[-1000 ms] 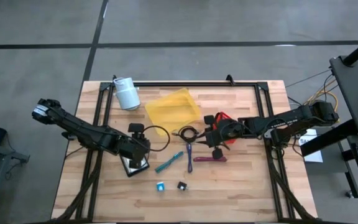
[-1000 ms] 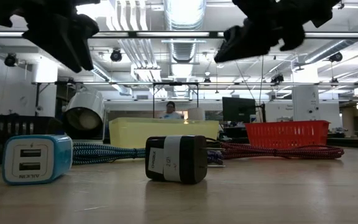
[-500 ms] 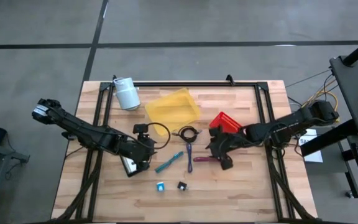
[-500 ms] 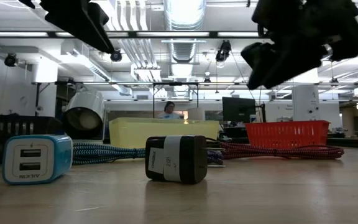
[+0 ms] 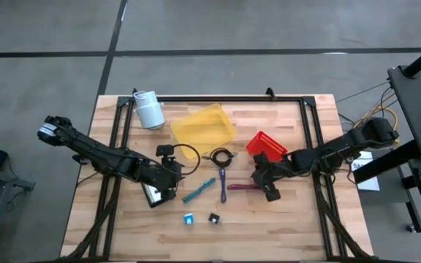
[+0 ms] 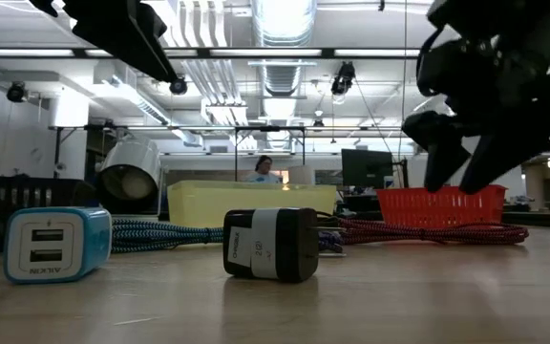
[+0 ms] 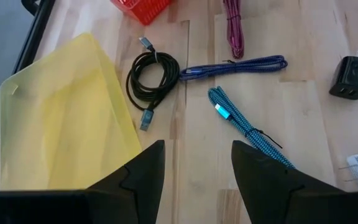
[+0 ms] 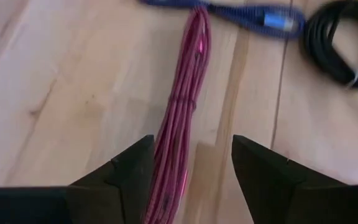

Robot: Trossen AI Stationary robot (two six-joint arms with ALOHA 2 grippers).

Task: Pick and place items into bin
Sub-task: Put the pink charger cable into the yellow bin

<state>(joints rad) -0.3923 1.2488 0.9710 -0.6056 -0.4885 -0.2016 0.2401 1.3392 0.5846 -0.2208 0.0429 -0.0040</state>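
Two grippers hang over the wooden table [image 5: 283, 219], both with fingers apart and holding nothing. The right gripper [image 8: 190, 163] is just above the magenta cable bundle [image 8: 178, 118] near the table's middle, beside the red basket [image 5: 264, 145]. The left gripper [image 7: 196, 163] waits toward the left side, with the teal cable [image 7: 244, 127], purple cable [image 7: 234, 66], black cable coil [image 7: 152, 74] and yellow bin [image 7: 61, 118] ahead of it.
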